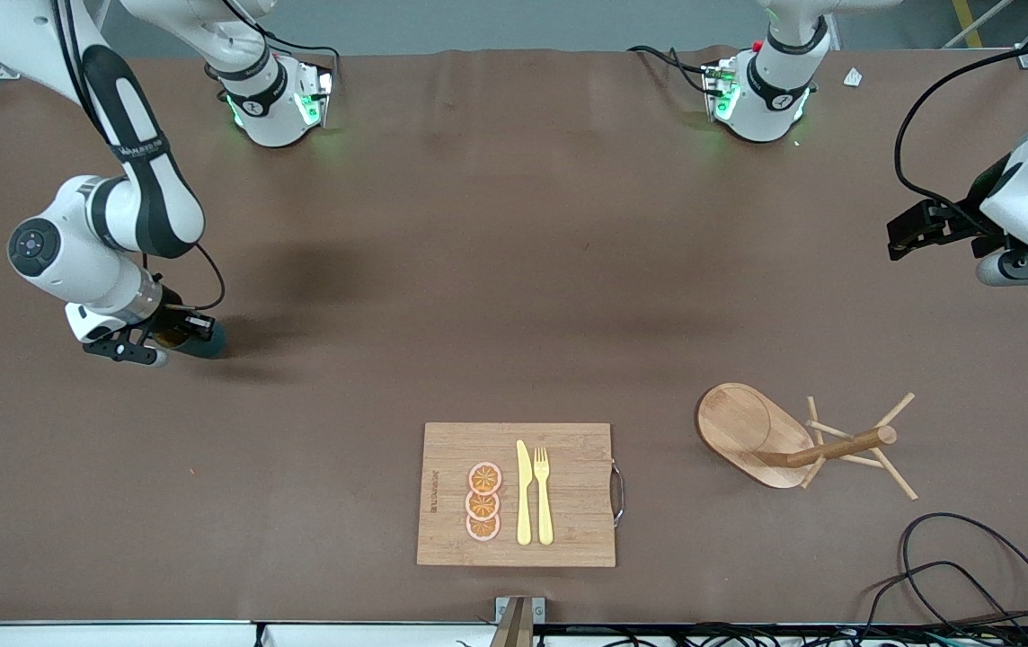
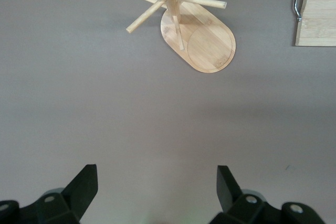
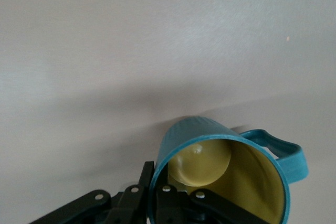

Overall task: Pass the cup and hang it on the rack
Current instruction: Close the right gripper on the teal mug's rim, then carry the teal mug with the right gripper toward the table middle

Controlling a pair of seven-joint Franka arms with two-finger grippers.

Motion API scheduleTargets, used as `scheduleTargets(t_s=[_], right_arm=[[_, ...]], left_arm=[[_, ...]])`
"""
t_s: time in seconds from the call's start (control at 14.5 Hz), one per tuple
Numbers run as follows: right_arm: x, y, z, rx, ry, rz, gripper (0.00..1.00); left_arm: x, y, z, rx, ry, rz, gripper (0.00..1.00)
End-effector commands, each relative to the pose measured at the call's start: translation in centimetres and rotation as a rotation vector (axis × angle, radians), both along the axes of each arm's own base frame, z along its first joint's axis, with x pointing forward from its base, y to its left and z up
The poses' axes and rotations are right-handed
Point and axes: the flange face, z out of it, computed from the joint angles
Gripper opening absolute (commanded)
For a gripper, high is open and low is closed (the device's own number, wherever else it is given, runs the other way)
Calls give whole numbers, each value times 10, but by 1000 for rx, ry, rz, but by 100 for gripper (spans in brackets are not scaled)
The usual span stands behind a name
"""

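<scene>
Cup – rim pinched, right jaws.

A wide table covered in a plain matte brown cloth fills nearly the whole front view, its surface faintly creased and crossed by soft dark shadows under even overhead light. Along the table's edge farthest from the front camera a strip of grey floor shows, with a yellow line near the corner at the left arm's end. At the edge nearest the front camera runs a pale rail with a small metal bracket at its middle, and black cables loop over the corner at the left arm's end.
</scene>
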Motion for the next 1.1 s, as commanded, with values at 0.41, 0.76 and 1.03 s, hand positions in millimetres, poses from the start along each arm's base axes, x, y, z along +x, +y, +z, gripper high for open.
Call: scheduleTargets(t_s=[0.41, 0.76, 1.03], right_arm=[[15, 309, 134, 66, 13, -397, 0], [-8, 449, 105, 49, 30, -582, 0], [-47, 531, 66, 19, 48, -719, 0]], left_arm=[[2, 1, 4, 8, -3, -15, 100], [2, 6, 4, 5, -3, -10, 100], [3, 8, 4, 8, -3, -4, 100]])
